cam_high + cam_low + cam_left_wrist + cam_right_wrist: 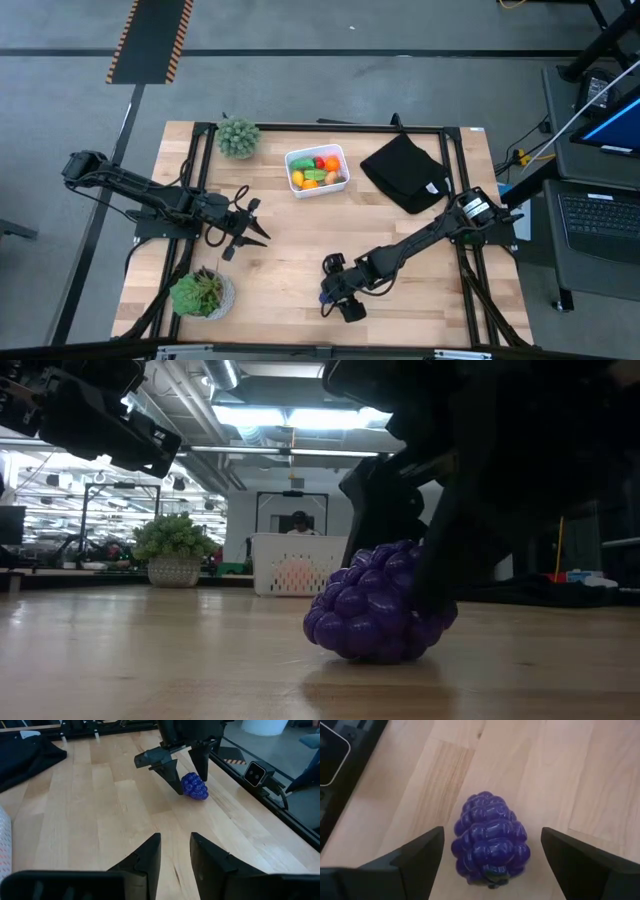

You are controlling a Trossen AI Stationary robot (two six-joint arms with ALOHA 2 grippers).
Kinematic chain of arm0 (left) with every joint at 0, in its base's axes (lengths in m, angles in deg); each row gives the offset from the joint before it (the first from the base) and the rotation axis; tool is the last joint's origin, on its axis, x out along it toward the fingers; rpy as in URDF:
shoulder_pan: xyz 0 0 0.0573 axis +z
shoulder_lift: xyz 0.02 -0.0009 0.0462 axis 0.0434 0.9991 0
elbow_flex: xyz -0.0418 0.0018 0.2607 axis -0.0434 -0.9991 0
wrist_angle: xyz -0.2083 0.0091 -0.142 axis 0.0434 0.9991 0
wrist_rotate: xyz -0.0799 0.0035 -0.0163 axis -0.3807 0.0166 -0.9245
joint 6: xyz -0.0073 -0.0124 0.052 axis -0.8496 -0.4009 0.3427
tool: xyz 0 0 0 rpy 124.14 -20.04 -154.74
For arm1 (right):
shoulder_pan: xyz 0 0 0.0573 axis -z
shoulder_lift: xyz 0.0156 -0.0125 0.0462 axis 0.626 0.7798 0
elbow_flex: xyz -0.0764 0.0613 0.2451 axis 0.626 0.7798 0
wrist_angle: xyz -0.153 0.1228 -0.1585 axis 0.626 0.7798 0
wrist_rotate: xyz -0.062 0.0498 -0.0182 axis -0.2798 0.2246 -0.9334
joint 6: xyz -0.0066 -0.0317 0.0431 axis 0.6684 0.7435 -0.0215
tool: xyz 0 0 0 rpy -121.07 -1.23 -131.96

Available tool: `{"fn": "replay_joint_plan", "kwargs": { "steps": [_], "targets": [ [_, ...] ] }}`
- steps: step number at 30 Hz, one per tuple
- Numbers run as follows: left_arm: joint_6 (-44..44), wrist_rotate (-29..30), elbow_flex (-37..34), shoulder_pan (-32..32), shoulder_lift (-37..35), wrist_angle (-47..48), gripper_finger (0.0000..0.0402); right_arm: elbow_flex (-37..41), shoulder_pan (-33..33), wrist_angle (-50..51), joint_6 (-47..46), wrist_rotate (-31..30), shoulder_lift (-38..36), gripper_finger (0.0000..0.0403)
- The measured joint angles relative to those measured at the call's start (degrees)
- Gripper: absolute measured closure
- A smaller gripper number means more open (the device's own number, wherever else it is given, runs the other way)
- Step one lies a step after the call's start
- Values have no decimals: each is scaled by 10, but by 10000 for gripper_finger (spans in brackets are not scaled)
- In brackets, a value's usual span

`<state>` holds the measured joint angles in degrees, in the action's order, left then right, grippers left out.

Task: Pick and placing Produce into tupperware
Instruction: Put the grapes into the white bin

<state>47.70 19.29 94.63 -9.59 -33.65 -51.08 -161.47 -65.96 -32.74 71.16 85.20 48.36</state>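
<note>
Grapes (490, 845), purple and bumpy, lie on our smooth wooden table (300, 250) near the front edge. Our right gripper (490, 851) stands spread wide around them. Our left gripper (250, 225) waits left, fingers slightly apart. Far off, the white tub (317, 171) holds colorful produce (318, 172).

1. The tupperware (316, 172) sits near the table's (300, 290) far edge, about midway along it, with produce (318, 171) inside.
2. A folded cloth (405, 172) lies right of it, toward the far right corner.
3. One potted plant (238, 137) stands by the far left corner, another (203, 293) by the near left corner.
4. A toy grape bunch (490, 839) lies near the near edge, between the right gripper's (490, 852) fingers.
</note>
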Motion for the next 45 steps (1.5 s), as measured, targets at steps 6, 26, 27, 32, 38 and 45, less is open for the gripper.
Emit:
{"fn": "replay_joint_plan", "kwargs": {
  "steps": [6, 26, 27, 32, 38, 45],
  "targets": [
    [0, 0, 0, 0, 0, 0, 297, 12, 0, -5, 0, 0, 0, 69],
    [0, 15, 0, 1, 0, 3, 283, 10, 3, -37, 78, -11, 22, 69],
    [0, 20, 0, 1, 0, 4, 285, 10, 4, -35, 78, -11, 21, 69],
    [0, 36, 0, 1, 0, 7, 297, 10, 5, -26, 78, -11, 22, 79],
    [0, 38, 0, 1, 0, 8, 310, 10, 5, -25, 79, -10, 24, 113],
    [0, 38, 0, 1, 0, 10, 324, 10, 5, -27, 80, -11, 24, 162]
  ]
}}
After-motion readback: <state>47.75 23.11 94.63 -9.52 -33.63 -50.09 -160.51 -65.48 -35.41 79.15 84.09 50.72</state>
